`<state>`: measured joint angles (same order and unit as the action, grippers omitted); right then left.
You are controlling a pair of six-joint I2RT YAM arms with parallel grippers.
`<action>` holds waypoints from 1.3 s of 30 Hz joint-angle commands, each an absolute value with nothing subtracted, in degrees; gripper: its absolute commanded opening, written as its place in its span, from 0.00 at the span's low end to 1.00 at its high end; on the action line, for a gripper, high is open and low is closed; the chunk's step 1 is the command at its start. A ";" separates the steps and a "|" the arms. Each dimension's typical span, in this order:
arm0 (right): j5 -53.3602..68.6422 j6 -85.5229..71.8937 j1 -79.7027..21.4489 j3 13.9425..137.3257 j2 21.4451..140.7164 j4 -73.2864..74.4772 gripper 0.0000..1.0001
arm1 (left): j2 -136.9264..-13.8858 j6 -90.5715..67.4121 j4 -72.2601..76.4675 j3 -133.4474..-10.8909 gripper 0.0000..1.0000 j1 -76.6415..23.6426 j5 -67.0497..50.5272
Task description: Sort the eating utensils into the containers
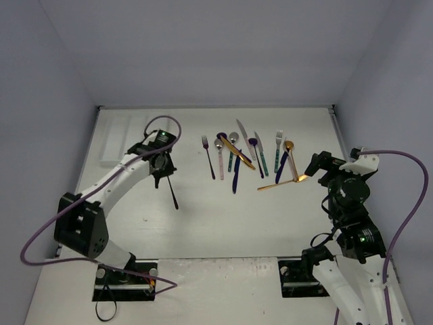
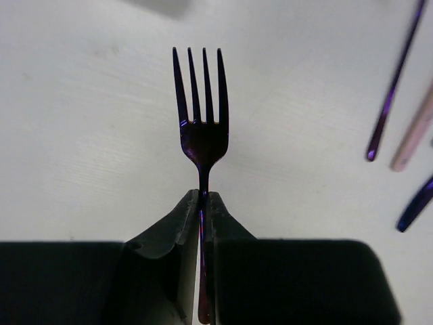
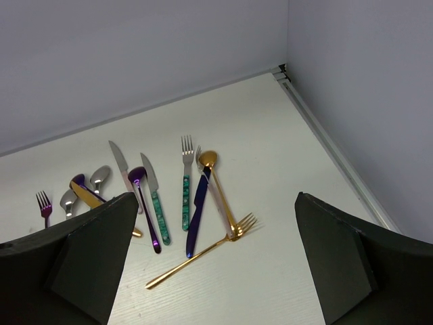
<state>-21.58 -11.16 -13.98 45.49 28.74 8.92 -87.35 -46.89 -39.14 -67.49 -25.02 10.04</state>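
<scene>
One white tray [image 1: 116, 145] near left tool [image 2: 203, 198] clamped on purple fork [image 2: 201, 139]; right tool [image 3: 216, 203] apart

Place: your robot lab test cell.
Walls: plain pale panels [image 1: 203, 47] close you in left, far, right.
Table: white top [image 1: 223, 223], metal edge strip [image 1: 337, 132] right.
Rig: base plates [image 1: 125, 283] bolted near; purple cables [image 1: 391, 152].
</scene>
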 commanded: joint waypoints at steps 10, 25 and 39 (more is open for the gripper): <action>-16.57 -10.37 -14.41 47.96 31.13 5.89 1.00 | -90.11 -1.26 -37.92 -94.49 0.00 -2.06 10.46; -9.76 -8.00 -15.03 47.86 34.49 6.24 1.00 | -119.15 13.36 -28.48 -118.87 0.00 9.14 2.16; -7.66 -7.38 -15.03 46.58 37.94 6.74 1.00 | -130.51 11.11 -20.34 -117.37 0.00 9.67 2.77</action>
<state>-9.42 -8.42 -14.70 46.37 36.84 9.32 -133.58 11.71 -26.50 -115.75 9.72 3.52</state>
